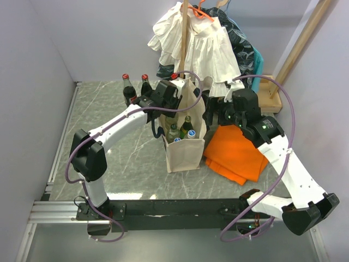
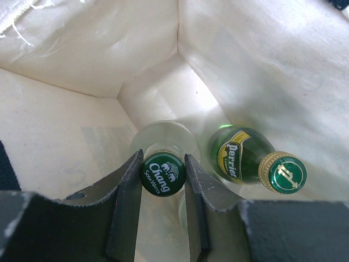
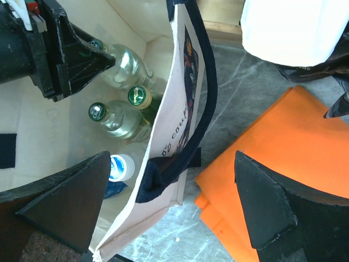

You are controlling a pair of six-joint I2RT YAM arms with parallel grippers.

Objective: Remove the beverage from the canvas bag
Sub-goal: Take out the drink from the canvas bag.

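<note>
Gripping: the left gripper (image 2: 163, 159) is clamped on the green Chang cap of a clear bottle (image 2: 163, 139), with one finger pressed to each side of the cap.
Bottle: it stands upright inside the bag (image 1: 184, 155), in the far part near a corner. Its neck is between the fingers and its shoulders are just below them; its base is hidden.
Left arm: it comes in from the left over the bag's rim, with the wrist above the opening and the fingers pointing down inside.
Perrier (image 2: 242, 158): a green bottle with a gold cap, just beside the held bottle and clear of the fingers. Whether the two bottles touch cannot be told.
Other drinks: the right wrist view shows a second clear bottle (image 3: 106, 117) with a green cap, and a blue-and-white cap (image 3: 117, 166) nearer the front wall.
Right gripper (image 3: 172, 164): its jaws are spread wide and hold nothing. It hangs over the bag's right wall and navy handle (image 3: 206, 82), one finger above the bag's inside and the other above the cloth (image 1: 234, 155).
Bag: it stands upright on the table (image 1: 125, 158) between the arms, with its mouth open.
Cloth: orange and folded flat, it lies just right of the bag.
Dark bottles (image 1: 129, 90): two with red caps stand on the table outside the bag, behind the left arm.
</note>
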